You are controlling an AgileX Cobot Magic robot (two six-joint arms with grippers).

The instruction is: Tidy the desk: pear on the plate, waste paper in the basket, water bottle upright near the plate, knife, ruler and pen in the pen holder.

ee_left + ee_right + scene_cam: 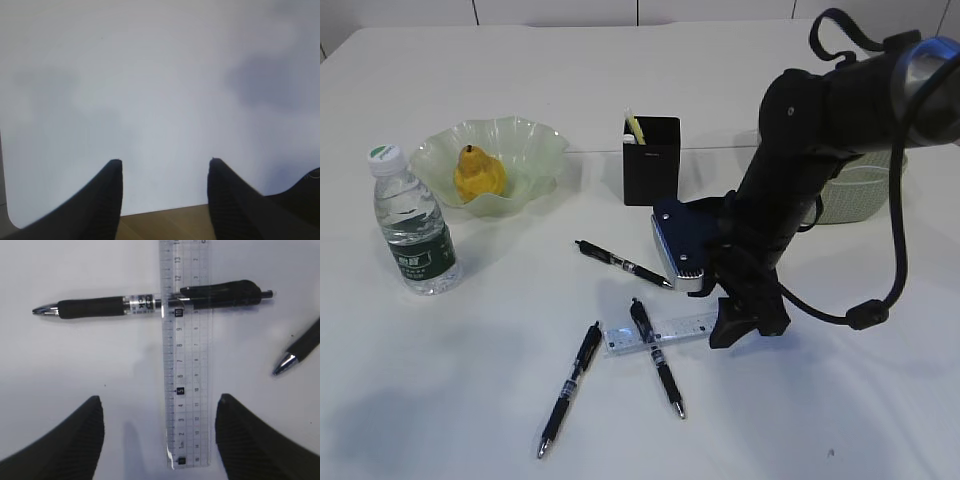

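Hovering low over the desk (520, 400), the right claw (160, 430) stands wide open and holds nothing; the near end of the ruler (187, 380) lies between its two tips. The ruler lies flat at about five o'clock from the pen holder (651, 160), and one pen (150, 302) crosses over its far part. I judge the step in hand is picking up the ruler. The next move asks the claw to go down and close on the thin edges without dragging the pen. The left claw (165, 200) is half open, empty, above bare desk. The pear (479, 175) already sits on the plate (535, 145).
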